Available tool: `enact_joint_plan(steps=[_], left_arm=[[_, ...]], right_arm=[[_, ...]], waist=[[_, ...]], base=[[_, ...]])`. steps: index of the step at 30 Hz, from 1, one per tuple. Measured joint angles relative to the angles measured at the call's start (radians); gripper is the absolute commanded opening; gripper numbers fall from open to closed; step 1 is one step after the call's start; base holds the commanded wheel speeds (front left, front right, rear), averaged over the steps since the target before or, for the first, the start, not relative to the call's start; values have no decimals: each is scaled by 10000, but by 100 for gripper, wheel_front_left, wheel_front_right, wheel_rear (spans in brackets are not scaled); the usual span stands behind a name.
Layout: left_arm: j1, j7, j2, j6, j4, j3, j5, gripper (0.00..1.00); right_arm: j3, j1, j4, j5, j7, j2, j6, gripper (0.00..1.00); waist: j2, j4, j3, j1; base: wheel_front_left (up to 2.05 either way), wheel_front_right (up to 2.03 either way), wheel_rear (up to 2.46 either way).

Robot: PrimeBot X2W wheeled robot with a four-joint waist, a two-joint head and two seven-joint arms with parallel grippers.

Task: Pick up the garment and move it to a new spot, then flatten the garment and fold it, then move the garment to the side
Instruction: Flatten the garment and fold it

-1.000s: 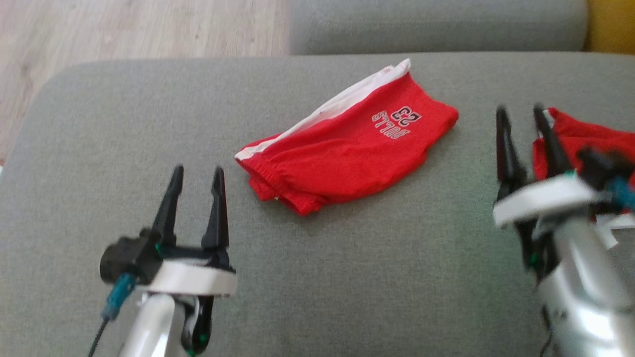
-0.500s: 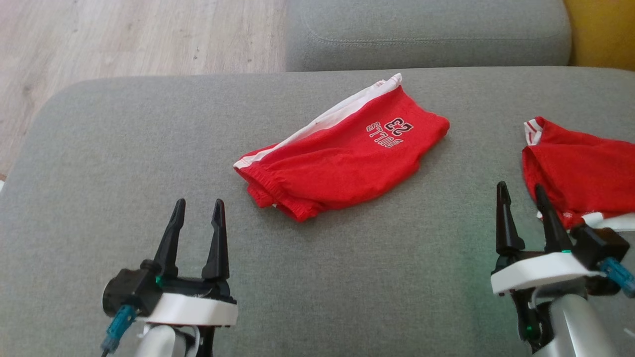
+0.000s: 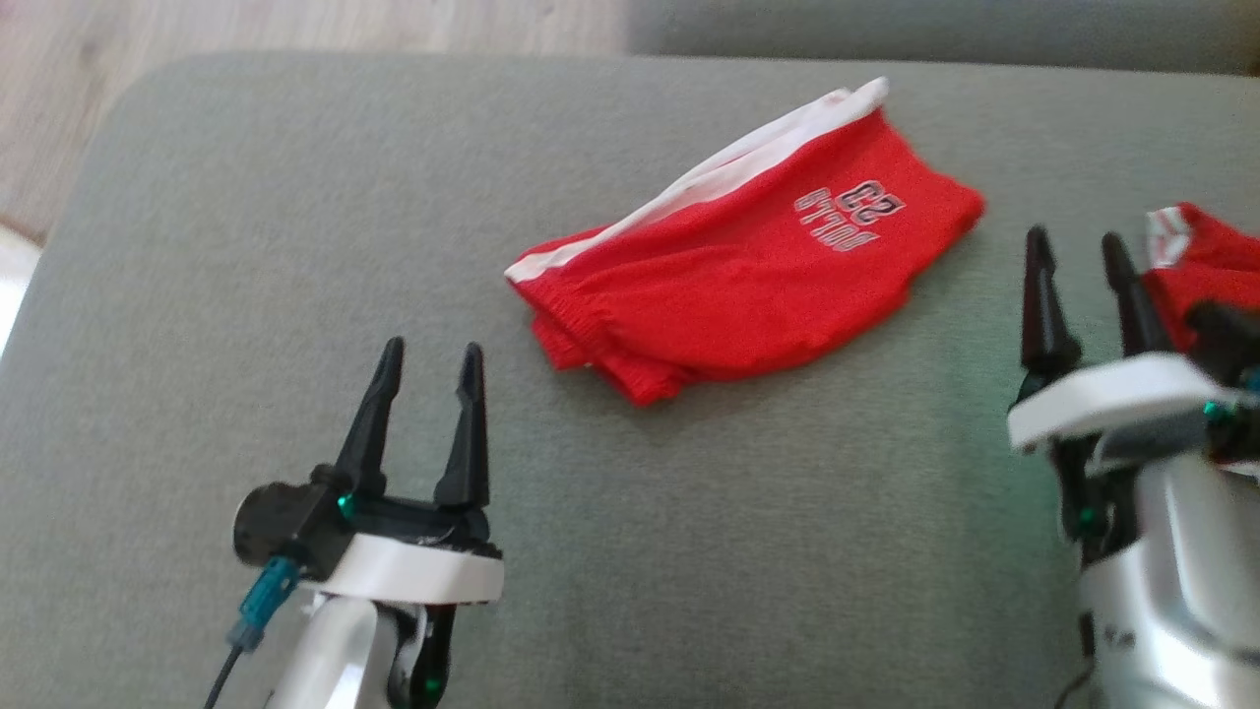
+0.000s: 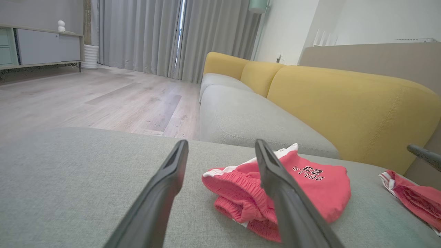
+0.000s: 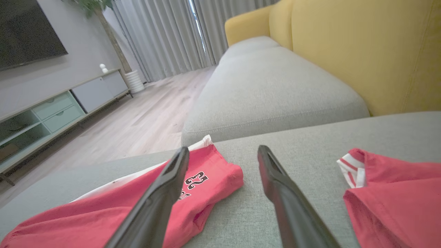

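While both arms are over the grey cushion (image 3: 246, 246), my left gripper (image 3: 433, 347) sits at the near left. Its two fingers are spread fully apart and nothing is between them. It touches no cloth.

The shorts (image 3: 748, 286) lie in the middle of the cushion, to the far right of that gripper and apart from it.
- Colour: red, with a white stripe along the far-left edge.
- Lay: folded in layers, running on a slant from near left to far right.
- Ends: the elastic waistband is at the near-left end, and the print "BULLS 23" is toward the far-right end, reading upside down from the head view.

My right gripper (image 3: 1073, 236) sits at the right, its jaws likewise at full spread and empty. From the right wrist view, the printed end of the shorts shows between its fingers, with bare cushion toward the right finger.

A second garment (image 3: 1201, 266), red with striped white trim, lies at the right edge of the cushion, just right of the right gripper. From the right wrist view it is clear of the fingers. Bare cushion separates it from the shorts.

Beyond the cushion are another grey seat (image 4: 248, 113) and a yellow backrest (image 4: 344, 103). A wood floor (image 4: 103, 96) lies at the far left.
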Motion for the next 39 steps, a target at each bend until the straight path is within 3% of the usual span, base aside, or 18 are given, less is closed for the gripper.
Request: enact_joint_plan(steps=[9,16,25,26,27,39], left_arm=[[-490,0,-15,92,-6,-545,-276,100],[-848,0,-29,253,-12,-901,-445,100],[-924,0,-31,339,-50,-1045,-514,100],[-941,0,-31,339,-50,-1053,-514,100],[-970,0,-31,341,-50,-1055,-516,100],[-1083,0,-33,328,6,-943,-476,100]], right_arm=[[-1812,-2085,2773,217,1645,-10,0,100],[-2685,-3672,4815,-940,2263,-40,0,100],[-2880,-5150,6199,-2320,2648,-359,0,100],[-2867,-5234,6309,-2372,2646,-378,0,43],[-2861,-5314,6404,-2385,2633,-393,0,0],[-1967,-5093,7198,-1664,-8,-209,0,0]], waist=[[0,957,829,0],[0,1620,1379,-1],[0,1887,1852,-3],[0,1882,1873,-3],[0,1872,1880,-3],[0,1137,1480,-2]], base=[[0,0,0],[0,0,0],[0,0,0],[0,0,0],[0,0,0],[0,0,0]])
